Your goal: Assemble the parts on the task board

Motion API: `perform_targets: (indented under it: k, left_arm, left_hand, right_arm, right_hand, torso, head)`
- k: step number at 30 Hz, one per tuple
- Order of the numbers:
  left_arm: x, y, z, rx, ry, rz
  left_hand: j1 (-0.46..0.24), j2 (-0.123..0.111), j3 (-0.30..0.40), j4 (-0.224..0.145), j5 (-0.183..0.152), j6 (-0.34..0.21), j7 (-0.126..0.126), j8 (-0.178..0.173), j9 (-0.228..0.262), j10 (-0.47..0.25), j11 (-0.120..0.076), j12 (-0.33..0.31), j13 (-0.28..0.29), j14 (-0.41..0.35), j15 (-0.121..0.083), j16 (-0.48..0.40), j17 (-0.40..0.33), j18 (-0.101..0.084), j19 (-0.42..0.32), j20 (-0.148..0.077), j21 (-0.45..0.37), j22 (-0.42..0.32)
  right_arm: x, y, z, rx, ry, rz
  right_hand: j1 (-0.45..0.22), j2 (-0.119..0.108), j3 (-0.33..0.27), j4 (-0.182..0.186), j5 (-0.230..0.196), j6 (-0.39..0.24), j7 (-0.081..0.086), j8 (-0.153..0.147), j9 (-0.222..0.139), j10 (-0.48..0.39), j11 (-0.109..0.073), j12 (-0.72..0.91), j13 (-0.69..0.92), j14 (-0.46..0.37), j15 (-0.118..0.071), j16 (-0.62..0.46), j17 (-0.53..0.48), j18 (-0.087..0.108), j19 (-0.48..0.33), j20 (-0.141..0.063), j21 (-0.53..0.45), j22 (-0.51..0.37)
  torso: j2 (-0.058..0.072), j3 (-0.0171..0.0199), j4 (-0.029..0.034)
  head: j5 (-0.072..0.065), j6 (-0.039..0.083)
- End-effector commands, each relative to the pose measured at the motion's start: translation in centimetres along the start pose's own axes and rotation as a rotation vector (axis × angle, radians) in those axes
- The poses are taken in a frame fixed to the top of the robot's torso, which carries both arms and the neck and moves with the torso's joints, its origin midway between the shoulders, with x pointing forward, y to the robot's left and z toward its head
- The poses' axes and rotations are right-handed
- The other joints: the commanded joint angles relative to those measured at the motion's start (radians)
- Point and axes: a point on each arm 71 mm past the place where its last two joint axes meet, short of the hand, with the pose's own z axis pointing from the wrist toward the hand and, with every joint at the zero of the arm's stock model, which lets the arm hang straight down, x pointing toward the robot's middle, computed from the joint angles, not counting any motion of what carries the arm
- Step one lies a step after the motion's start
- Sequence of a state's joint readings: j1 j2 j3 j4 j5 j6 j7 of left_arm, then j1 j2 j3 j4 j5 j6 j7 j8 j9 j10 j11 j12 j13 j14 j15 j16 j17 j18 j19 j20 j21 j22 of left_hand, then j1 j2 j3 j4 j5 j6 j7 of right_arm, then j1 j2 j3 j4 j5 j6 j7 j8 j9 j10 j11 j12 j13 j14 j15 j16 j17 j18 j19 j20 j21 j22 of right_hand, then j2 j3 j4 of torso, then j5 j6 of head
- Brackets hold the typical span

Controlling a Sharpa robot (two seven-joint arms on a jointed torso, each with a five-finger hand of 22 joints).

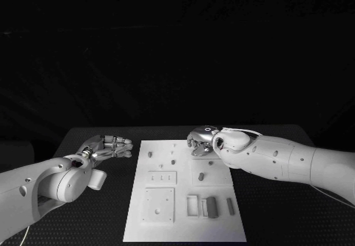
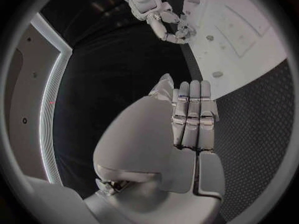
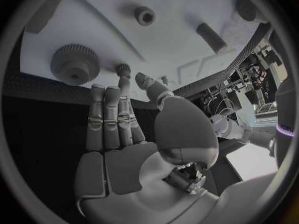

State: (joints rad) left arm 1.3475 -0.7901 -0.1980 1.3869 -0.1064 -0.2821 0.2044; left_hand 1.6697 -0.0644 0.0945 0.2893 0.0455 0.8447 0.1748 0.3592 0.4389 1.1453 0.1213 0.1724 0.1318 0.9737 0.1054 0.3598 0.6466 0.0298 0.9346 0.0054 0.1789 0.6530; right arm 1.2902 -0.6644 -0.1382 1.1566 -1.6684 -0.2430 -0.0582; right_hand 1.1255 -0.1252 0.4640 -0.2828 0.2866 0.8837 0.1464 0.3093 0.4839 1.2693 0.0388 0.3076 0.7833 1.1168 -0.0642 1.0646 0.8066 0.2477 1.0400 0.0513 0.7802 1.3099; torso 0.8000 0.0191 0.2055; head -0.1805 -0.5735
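board: white rectangular task board [image 1: 185, 225] lies mid black table [image 1: 96, 134], grey parts on it
parts: grey bars [image 1: 212, 206] near the board's front right, small grey pegs [image 1: 149, 154] along the far part
gears: large grey toothed gear [image 3: 75, 63] and small grey toothed gear [image 3: 123, 69] on the board's far edge
right hand: right hand [image 3: 118, 115] over the board's far edge, fingertips [image 3: 124, 82] at the small gear; grip on it cannot be told
left hand: left hand [image 2: 190, 115] above the table just left of the board, fingers straight and together, holds nothing
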Motion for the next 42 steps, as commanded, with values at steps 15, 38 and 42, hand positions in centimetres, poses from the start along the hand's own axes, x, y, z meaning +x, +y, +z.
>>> perform_targets:
  k: [15, 38, 42]
  left_arm:
    - [0.2, -0.1, 0.1, 0.007, 0.020, -0.004]
    - [0.3, 0.2, 0.3, 0.000, 0.027, -0.007]
    - [0.3, 0.2, 0.2, 0.000, 0.026, -0.007]
  left_hand:
    - [-0.007, 0.001, -0.006, 0.000, 0.005, 0.009, 0.000, -0.008, -0.002, 0.008, 0.000, -0.006, -0.001, 0.008, -0.002, -0.008, 0.002, 0.005, 0.008, -0.001, -0.005, -0.002]
    - [-0.009, 0.002, -0.007, 0.000, 0.005, 0.008, 0.001, -0.010, -0.003, 0.008, 0.000, -0.009, -0.002, 0.008, -0.002, -0.010, 0.003, 0.005, 0.008, -0.001, -0.006, -0.002]
    - [-0.010, 0.002, -0.007, 0.000, 0.005, 0.008, 0.001, -0.010, -0.004, 0.008, 0.000, -0.010, -0.002, 0.008, -0.002, -0.011, 0.004, 0.005, 0.008, -0.001, -0.007, -0.002]
  right_arm:
    - [0.0, -0.9, -0.3, 0.025, 0.044, 0.012]
    - [1.9, -0.8, 0.1, 0.022, 0.096, 0.016]
    - [2.1, -0.9, 0.3, 0.030, 0.098, 0.014]
  right_hand:
    - [-0.010, -0.016, 0.011, 0.007, 0.002, 0.008, -0.009, -0.014, 0.015, 0.001, -0.013, 0.028, 0.183, -0.008, -0.015, 0.096, 0.004, 0.014, -0.007, -0.021, 0.093, 0.022]
    - [-0.010, -0.009, 0.015, 0.006, 0.002, 0.008, -0.008, -0.018, 0.018, -0.004, -0.012, 0.019, 0.213, -0.018, -0.014, 0.109, -0.002, 0.014, -0.016, -0.020, 0.103, 0.020]
    - [-0.006, 0.002, 0.019, 0.002, 0.002, 0.011, -0.008, -0.017, 0.019, -0.007, -0.012, 0.012, 0.219, -0.022, -0.014, 0.110, -0.005, 0.014, -0.021, -0.020, 0.104, 0.019]
  torso:
    - [0.003, -0.0005, 0.0002]
    - [0.005, -0.0007, 0.0018]
    - [0.006, -0.0013, 0.0017]
  head:
    - [0.000, 0.002]
    - [-0.006, -0.006]
    - [-0.008, -0.006]
